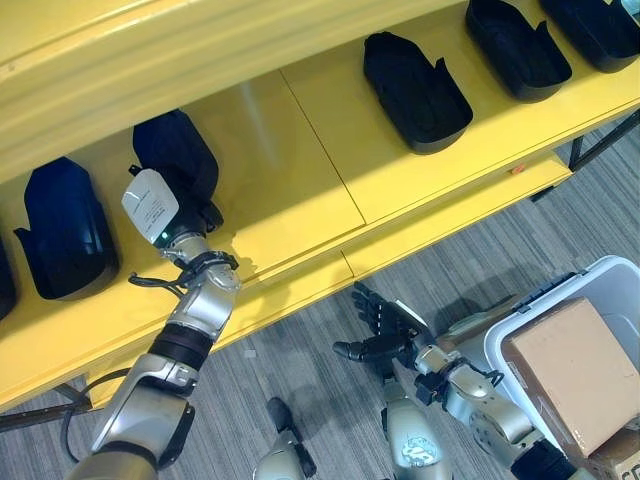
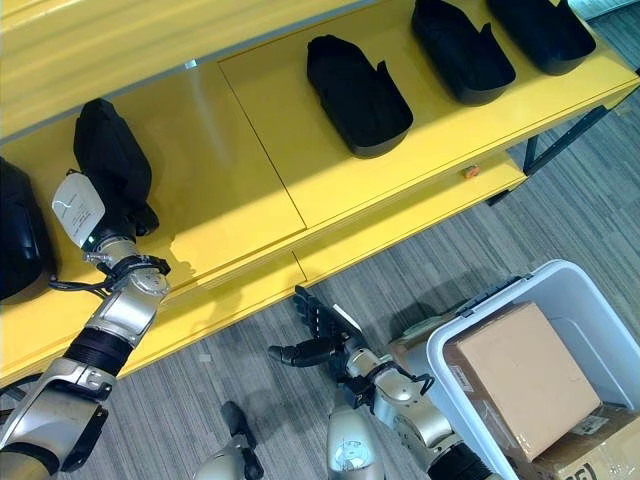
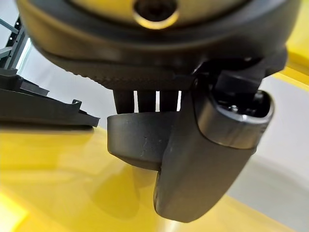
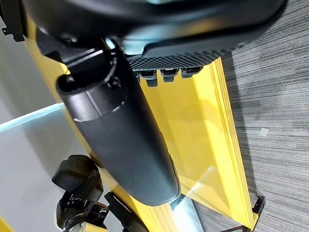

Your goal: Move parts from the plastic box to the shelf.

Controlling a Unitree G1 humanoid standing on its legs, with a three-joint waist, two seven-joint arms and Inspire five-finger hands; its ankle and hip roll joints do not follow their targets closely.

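Black part (image 1: 172,155) lies on yellow shelf (image 1: 300,180), left hand (image 1: 195,215) at its near end; left wrist view shows fingers and thumb curled round part's edge. More black parts rest along shelf: one (image 1: 63,228) just left, another (image 1: 414,90) well right, two more (image 1: 517,46) toward far right. Right hand (image 1: 385,330) hovers low over grey carpet (image 1: 300,350), fingers spread, holding nothing. White plastic box (image 1: 600,290) at lower right, brown cardboard box (image 1: 570,370) inside.
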